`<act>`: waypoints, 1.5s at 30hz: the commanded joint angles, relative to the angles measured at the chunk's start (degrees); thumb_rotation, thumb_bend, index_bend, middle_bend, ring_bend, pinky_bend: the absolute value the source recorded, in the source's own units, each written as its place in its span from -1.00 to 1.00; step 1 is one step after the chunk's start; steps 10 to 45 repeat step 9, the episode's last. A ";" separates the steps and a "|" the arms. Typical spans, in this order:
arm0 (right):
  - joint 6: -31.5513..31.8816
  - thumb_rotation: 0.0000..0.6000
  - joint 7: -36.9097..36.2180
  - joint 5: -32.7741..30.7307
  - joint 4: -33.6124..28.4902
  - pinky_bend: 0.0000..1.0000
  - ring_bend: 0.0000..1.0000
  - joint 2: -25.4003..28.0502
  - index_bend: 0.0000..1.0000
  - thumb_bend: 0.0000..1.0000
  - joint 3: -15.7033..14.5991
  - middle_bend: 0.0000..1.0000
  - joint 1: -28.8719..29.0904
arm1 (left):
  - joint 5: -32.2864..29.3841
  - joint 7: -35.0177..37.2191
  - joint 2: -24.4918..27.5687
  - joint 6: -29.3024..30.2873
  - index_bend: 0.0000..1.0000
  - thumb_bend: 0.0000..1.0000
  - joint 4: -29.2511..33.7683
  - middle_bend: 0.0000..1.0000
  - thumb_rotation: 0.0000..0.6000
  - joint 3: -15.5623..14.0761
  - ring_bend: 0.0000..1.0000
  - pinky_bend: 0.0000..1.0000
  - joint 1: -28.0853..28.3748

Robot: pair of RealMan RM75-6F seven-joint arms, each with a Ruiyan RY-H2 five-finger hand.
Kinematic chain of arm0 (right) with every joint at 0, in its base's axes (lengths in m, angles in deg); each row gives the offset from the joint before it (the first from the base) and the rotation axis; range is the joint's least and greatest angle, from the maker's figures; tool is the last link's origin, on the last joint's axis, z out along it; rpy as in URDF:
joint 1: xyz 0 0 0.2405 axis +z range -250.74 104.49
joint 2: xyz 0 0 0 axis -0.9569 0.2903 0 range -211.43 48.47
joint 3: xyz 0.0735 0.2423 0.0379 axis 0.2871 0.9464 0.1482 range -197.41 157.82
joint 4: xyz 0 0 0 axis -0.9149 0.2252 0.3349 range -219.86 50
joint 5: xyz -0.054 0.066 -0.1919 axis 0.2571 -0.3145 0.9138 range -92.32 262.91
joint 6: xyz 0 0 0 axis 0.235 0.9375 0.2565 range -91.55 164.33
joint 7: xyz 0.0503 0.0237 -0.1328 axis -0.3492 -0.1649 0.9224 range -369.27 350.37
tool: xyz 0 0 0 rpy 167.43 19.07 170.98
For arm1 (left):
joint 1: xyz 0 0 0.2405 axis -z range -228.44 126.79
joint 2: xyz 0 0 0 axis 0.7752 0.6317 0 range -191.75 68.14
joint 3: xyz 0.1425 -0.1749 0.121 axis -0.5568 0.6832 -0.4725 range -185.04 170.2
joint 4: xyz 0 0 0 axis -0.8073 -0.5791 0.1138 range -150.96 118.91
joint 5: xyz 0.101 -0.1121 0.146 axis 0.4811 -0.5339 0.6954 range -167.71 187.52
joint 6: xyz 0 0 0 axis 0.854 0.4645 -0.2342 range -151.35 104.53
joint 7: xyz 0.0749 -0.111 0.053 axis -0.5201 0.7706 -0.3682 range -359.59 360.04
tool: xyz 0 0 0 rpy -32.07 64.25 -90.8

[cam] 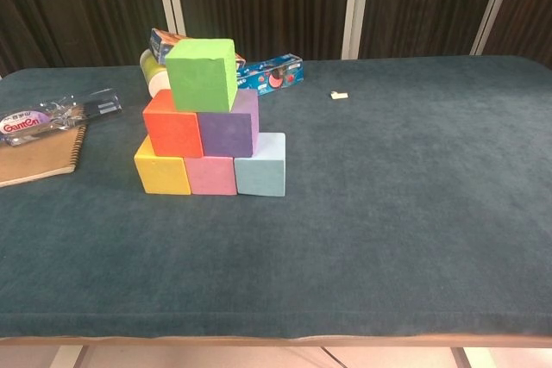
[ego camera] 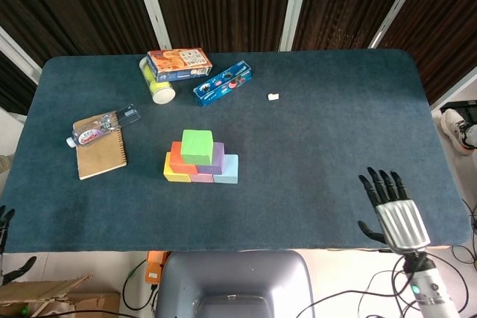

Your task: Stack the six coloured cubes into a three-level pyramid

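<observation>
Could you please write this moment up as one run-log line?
stage: three-level pyramid built | top: green foam cube | right hand: open, off the cubes, at table's near edge | left hand: barely visible at table's near-left corner

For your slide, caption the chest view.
Six coloured cubes stand as a finished three-level pyramid, green cube on top.

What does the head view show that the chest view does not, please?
Only the head view shows the right hand, open at the table's near right edge, and the left hand's fingertips at the frame's left edge. Only the chest view shows the cubes' front faces and all three levels from the side. Both show the finished pyramid, green cube on top, and the notebook.
</observation>
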 commanded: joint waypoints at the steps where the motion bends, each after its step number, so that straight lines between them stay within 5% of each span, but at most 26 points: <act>1: 5.68 0.68 -11.67 3.74 12.77 -1.00 -1.00 -4.73 -0.89 -0.63 -0.72 -1.00 -8.42 | 0.76 -2.98 -3.48 -1.15 -1.00 -0.87 -2.59 -1.00 1.00 0.07 -1.00 -0.85 0.30; 9: 5.04 0.68 -14.19 6.49 14.14 -1.00 -1.00 -4.01 -0.90 -0.63 1.15 -1.00 -10.41 | 1.49 -6.25 -3.44 -2.50 -1.00 -0.87 -0.92 -1.00 1.00 -0.94 -1.00 -0.85 0.64; 45: 5.04 0.68 -14.19 6.49 14.14 -1.00 -1.00 -4.01 -0.90 -0.63 1.15 -1.00 -10.41 | 1.49 -6.25 -3.44 -2.50 -1.00 -0.87 -0.92 -1.00 1.00 -0.94 -1.00 -0.85 0.64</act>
